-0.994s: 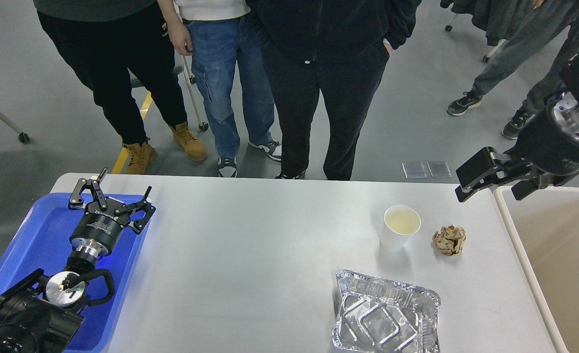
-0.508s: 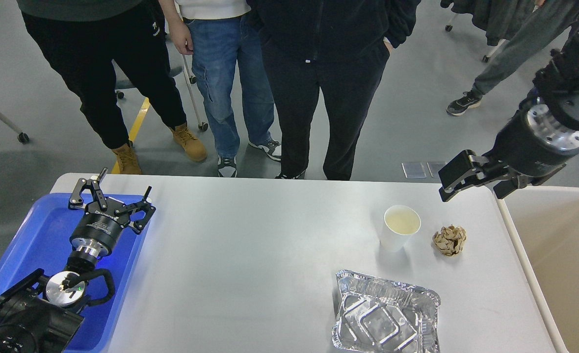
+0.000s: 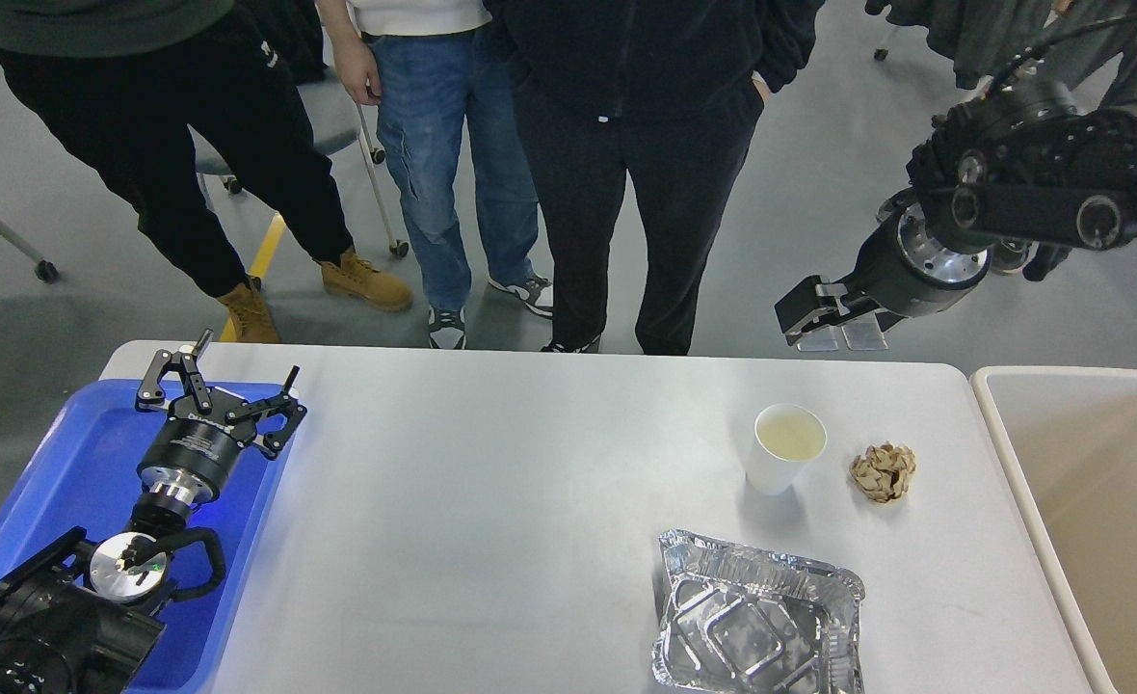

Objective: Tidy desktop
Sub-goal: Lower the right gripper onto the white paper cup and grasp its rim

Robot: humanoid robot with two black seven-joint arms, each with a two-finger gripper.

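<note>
The white-grey desktop [image 3: 491, 501] carries a white paper cup [image 3: 784, 451] with pale liquid in it, a crumpled brown paper ball [image 3: 884, 471] just right of the cup, and a crumpled foil tray [image 3: 756, 617] near the front edge. My left gripper [image 3: 222, 381] is open and empty above the far end of the blue tray [image 3: 58, 463]. My right gripper [image 3: 843, 323] is raised beyond the desktop's far edge, up and behind the cup. Its fingers stand apart and hold nothing.
A beige rectangular bin [image 3: 1098, 482] stands against the desktop's right edge. Three people [image 3: 646, 145] stand close along the far edge. A chair leg with a caster [image 3: 10, 241] is at the far left.
My right arm has swung down and to the left, from over the bin's far corner to beyond the desktop's far edge. The left arm has not moved. The person at the left shifted.
</note>
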